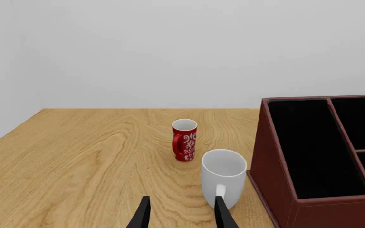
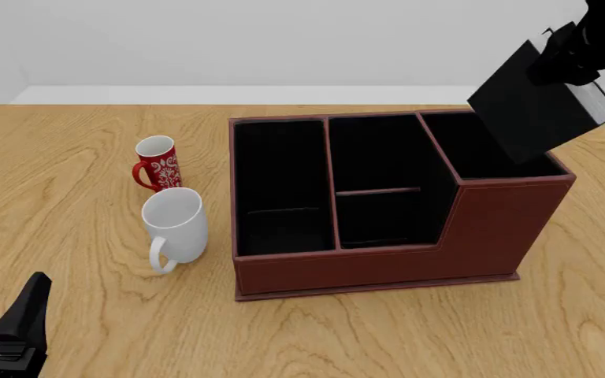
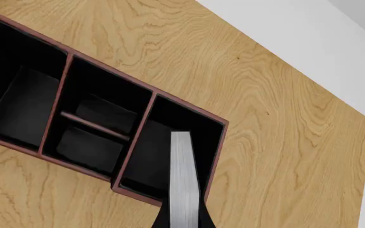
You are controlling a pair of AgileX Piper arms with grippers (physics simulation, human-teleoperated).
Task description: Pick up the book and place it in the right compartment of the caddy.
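Front view – book tilted in right claw, above right compartment.

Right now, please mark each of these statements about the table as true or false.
1. The book is held in the air, tilted, above the right compartment. True.
2. The book already lies flat inside the caddy. False: it hangs above the caddy in the right gripper.
3. The white mug stands nearer the caddy than the red mug. True.
4. The left gripper holds the white mug. False: its fingers are open and hold nothing.
5. The caddy's middle section is one undivided space. False: a crossbar splits it in two.
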